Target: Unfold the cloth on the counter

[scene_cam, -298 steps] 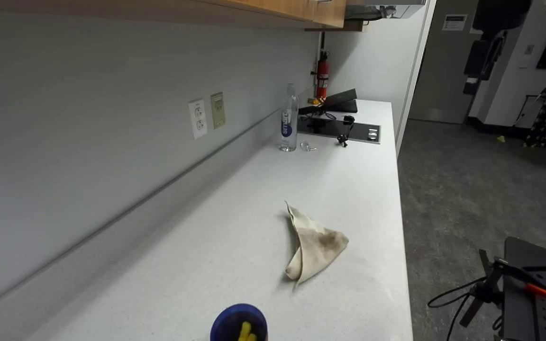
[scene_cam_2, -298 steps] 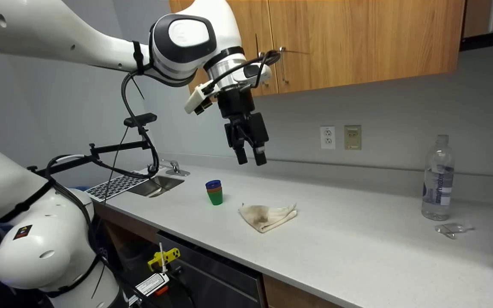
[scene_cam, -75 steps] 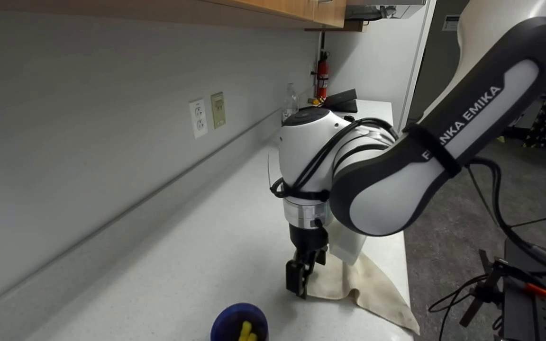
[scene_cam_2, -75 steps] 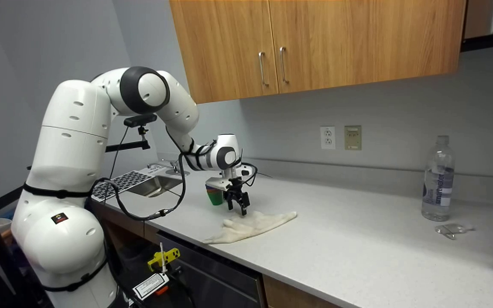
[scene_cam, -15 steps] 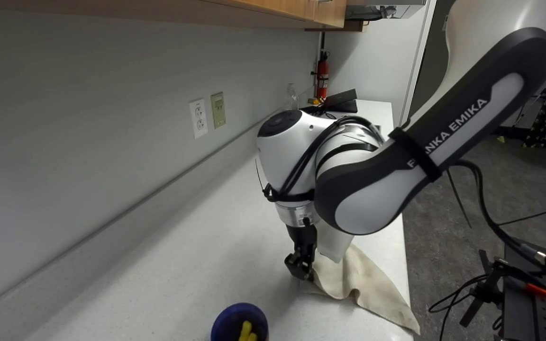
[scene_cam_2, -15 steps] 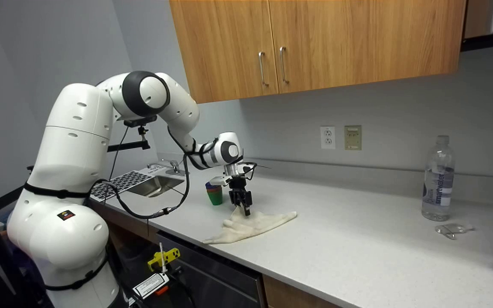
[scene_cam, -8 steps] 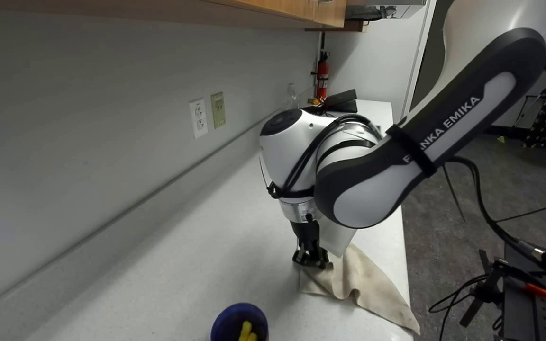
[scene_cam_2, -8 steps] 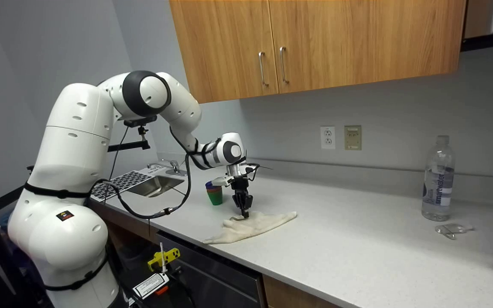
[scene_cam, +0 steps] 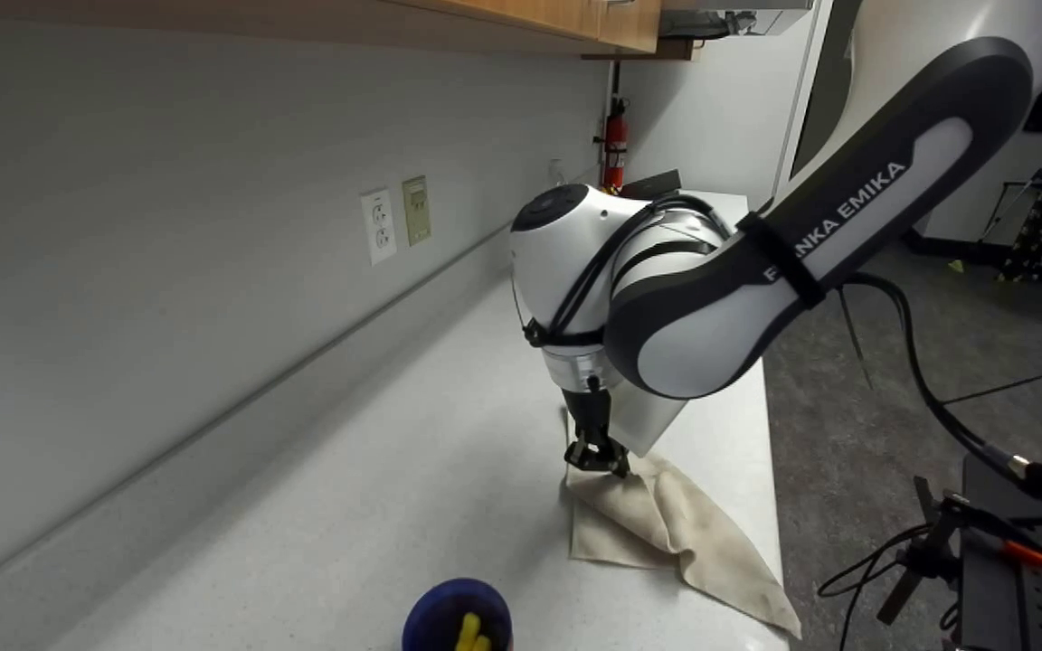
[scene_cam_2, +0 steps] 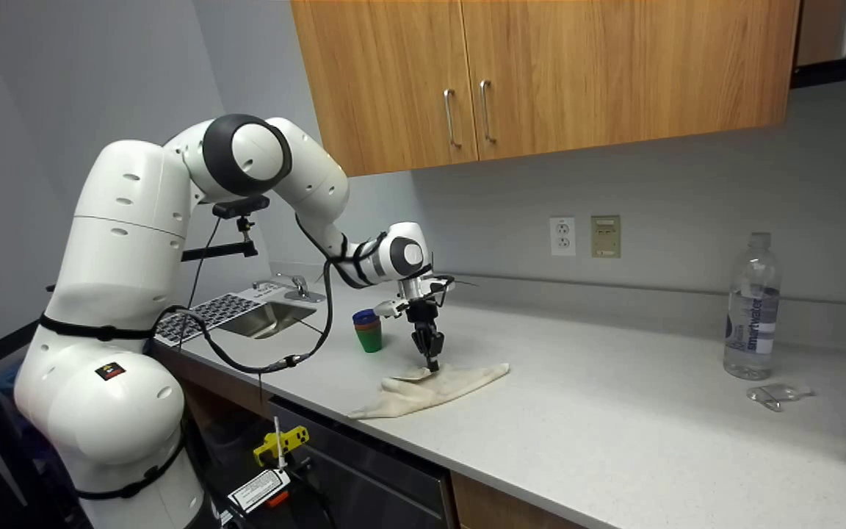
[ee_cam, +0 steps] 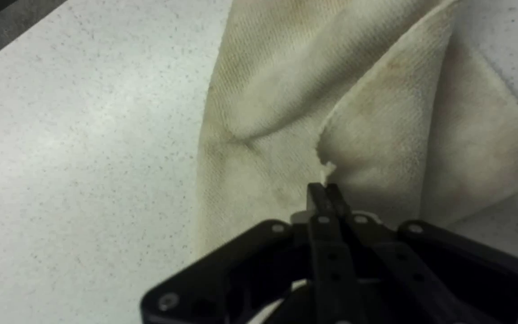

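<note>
The beige cloth lies partly spread and creased on the white counter. In an exterior view one corner of the cloth reaches the counter's front edge, and a flap is folded over a lower layer. My gripper points down at the cloth's far part. In the wrist view the fingertips of my gripper are together, with a frayed bit of the cloth pinched between them. The pinched edge belongs to the upper flap; another layer shows out to the right beneath it.
A stack of blue, red and green cups stands just left of the gripper, beside the sink. A water bottle and a small clear object are farther along the counter. Wooden cabinets hang above.
Over the last second the gripper has shut on the cloth's edge and moved away from the cups, drawing the flap along and baring the layer below. Earlier the cloth was a smaller folded bundle.
</note>
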`<control>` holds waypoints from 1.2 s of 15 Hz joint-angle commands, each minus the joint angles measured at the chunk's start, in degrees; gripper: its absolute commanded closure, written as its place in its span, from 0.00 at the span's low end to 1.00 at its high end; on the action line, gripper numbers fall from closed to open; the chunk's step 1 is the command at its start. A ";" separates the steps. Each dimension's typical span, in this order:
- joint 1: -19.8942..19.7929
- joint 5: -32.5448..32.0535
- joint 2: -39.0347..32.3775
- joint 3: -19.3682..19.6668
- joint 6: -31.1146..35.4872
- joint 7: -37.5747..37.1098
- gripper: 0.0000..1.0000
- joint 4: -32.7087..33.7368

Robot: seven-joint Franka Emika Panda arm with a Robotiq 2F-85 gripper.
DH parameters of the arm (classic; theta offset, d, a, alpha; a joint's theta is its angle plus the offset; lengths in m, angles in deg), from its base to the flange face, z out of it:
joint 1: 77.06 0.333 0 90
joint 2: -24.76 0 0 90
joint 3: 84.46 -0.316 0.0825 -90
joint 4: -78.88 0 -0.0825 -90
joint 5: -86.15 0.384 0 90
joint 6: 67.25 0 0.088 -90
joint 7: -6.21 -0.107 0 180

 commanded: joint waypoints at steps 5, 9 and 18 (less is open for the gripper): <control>-0.51 -11.41 6.36 2.93 -4.13 -8.31 1.00 -5.06; -2.48 -15.35 8.13 3.22 -9.46 -10.66 1.00 -6.88; -8.73 -21.22 9.17 3.40 -15.17 -16.78 1.00 -10.47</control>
